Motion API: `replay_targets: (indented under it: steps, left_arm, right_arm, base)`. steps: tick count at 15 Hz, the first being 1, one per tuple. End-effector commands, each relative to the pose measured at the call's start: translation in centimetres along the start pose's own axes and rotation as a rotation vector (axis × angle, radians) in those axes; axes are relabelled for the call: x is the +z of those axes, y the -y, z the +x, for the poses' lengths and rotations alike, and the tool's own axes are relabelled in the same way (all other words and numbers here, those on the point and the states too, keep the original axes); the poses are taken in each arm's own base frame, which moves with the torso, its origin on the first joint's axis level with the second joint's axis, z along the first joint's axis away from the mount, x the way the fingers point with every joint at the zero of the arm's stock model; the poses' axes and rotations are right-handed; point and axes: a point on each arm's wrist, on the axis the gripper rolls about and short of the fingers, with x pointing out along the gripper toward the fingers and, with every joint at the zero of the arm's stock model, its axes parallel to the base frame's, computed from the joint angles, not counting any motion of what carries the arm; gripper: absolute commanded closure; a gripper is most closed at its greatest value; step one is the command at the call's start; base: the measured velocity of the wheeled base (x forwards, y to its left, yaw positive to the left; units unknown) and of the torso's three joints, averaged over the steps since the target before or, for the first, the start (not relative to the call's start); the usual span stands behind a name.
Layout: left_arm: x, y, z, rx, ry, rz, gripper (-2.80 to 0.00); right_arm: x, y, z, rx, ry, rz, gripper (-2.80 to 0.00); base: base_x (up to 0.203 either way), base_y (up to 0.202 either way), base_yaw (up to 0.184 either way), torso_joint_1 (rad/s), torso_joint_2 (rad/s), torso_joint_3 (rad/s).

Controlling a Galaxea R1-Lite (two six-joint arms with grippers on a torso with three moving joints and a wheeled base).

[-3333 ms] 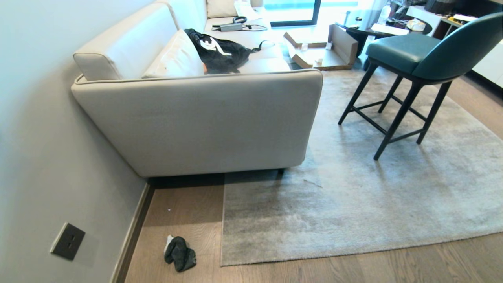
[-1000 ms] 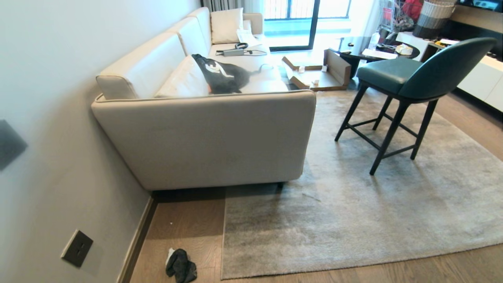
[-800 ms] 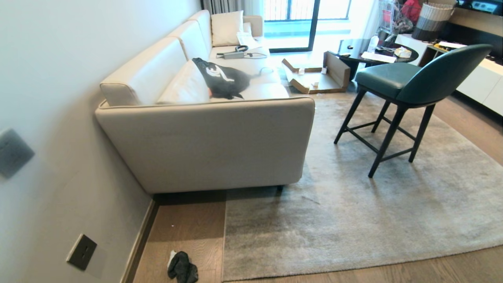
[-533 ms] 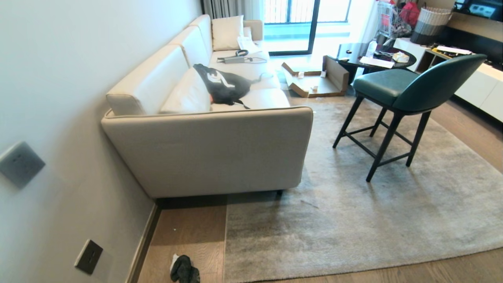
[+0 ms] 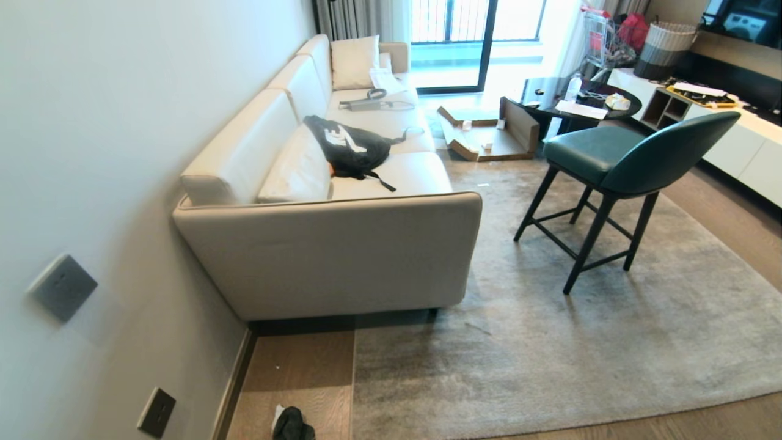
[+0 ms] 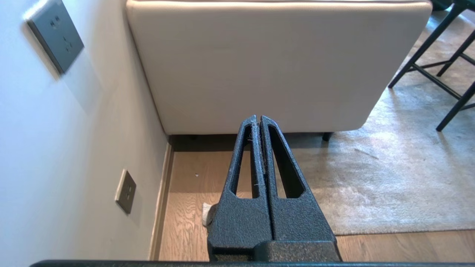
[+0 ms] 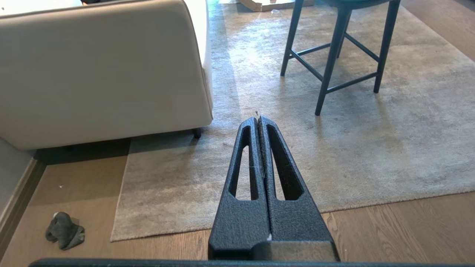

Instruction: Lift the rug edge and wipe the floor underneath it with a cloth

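Observation:
The light grey rug (image 5: 550, 342) lies flat on the wood floor (image 5: 293, 379). Its straight rug edge (image 5: 354, 391) runs beside the sofa's end, and its square corner (image 7: 113, 237) shows in the right wrist view. The dark grey and whitish cloth (image 5: 292, 423) lies crumpled on the floor (image 7: 389, 230) left of that corner, near the skirting; the right wrist view shows the cloth (image 7: 65, 230) whole. My left gripper (image 6: 258, 118) is shut and empty, high above the cloth (image 6: 206, 214), which it mostly hides. My right gripper (image 7: 258, 118) is shut and empty above the rug. Neither arm shows in the head view.
A beige sofa (image 5: 330, 256) stands on the rug against the left wall, with a black bag (image 5: 351, 150) on its seat. A green bar chair (image 5: 617, 159) stands on the rug to the right. Wall sockets (image 5: 156, 412) and dark skirting (image 5: 235, 385) flank the cloth.
The whole head view has shifted: the scene has slid down the picture and more of the far room shows, so the cloth now sits at the bottom edge. Nothing has moved.

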Motion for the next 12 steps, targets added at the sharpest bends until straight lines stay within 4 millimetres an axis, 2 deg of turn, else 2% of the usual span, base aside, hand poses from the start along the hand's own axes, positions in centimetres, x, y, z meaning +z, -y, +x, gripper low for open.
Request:
replay_targets:
  steps: [1,12]
  left_arm:
    - [0.0,0.0,0.0,0.0,0.0,-0.001,0.0]
    - [0.0,0.0,0.0,0.001,0.0,-0.001,0.0]
  right_arm:
    - [-0.02,0.0,0.02,0.0,-0.002,0.001,0.0]
    - [-0.01,0.0,0.01,0.0,-0.002,0.002,0.0]
  base:
    - [0.0,0.0,0.0,0.163,-0.52,-0.37]
    - [0.0,0.0,0.0,0.199,-0.56,-0.362]
